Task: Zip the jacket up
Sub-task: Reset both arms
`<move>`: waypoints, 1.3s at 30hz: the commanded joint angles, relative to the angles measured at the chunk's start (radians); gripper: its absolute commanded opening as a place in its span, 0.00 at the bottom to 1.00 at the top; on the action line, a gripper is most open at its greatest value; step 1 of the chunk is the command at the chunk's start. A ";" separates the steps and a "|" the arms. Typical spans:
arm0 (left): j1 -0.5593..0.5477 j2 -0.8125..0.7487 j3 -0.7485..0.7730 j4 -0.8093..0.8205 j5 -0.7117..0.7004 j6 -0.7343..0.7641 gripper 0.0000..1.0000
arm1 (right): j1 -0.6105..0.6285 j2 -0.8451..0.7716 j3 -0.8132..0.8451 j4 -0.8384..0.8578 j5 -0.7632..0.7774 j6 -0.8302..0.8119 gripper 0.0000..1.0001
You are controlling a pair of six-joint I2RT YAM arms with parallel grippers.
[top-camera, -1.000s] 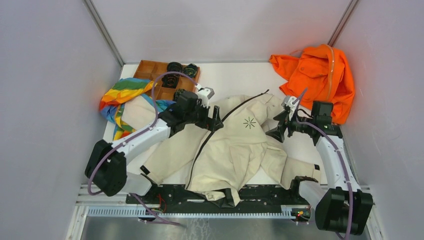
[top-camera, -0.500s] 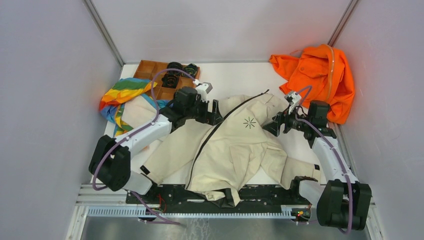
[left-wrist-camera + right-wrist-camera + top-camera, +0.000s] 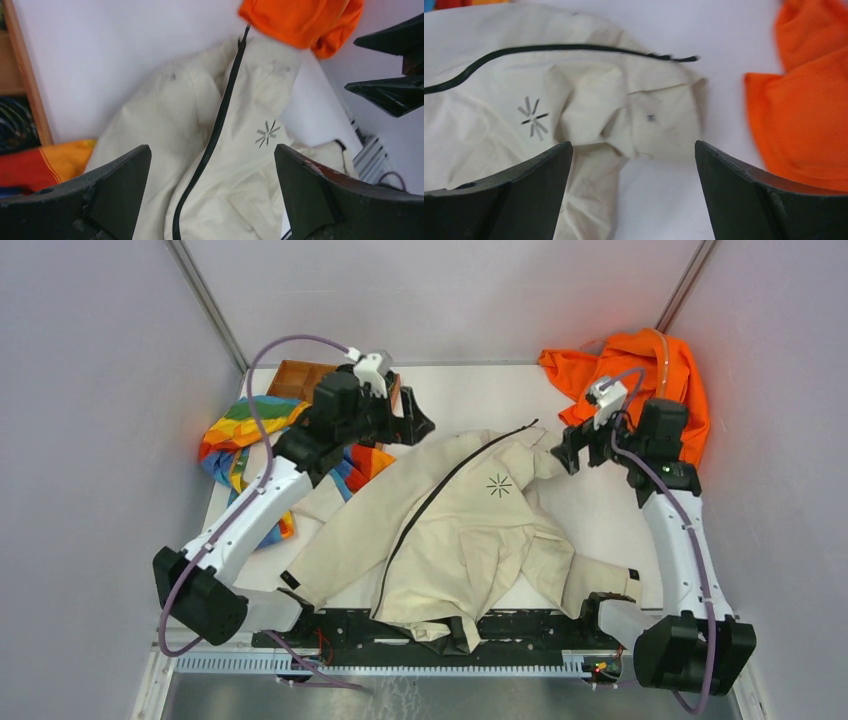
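Both arms have lifted off the garment and swung toward the far edge since a second ago; the fabric lies as it did.

Left end effector (image 3: 412, 420): released, nothing between the fingers, hanging over the far-left part of the tabletop (image 3: 480, 390), above the wooden tray (image 3: 295, 375) and just beyond the rainbow cloth (image 3: 240, 425).

Jacket (image 3: 470, 530): spread across the middle of the tabletop, collar toward the far edge, hem draped over the near edge. The zipper (image 3: 430, 502) reads as one unbroken dark line from collar to lower front, starburst logo (image 3: 498, 484) just to its right. At the hem the frames do not show whether the teeth are joined.

Right end effector (image 3: 568, 450): also released and empty, off the jacket's right shoulder, close to the orange garment (image 3: 660, 370) in the far-right corner.

Judgement: closure looks done or nearly so, and the step in hand is the retreat. To do it well:
- keep the fingers spread so no fold is caught
- rise before travelling sideways
- steer the right arm away from the orange cloth
- check the hem end from a wrist view before calling it finished
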 commanded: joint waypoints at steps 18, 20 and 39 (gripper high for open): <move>0.056 -0.108 0.473 -0.116 0.040 -0.158 1.00 | -0.005 -0.024 0.655 -0.008 0.510 0.228 0.98; 0.055 -0.117 0.482 -0.114 0.039 -0.159 1.00 | -0.005 -0.029 0.665 -0.012 0.513 0.230 0.98; 0.055 -0.147 0.527 -0.145 0.028 -0.153 1.00 | -0.005 -0.035 0.690 0.010 0.501 0.241 0.98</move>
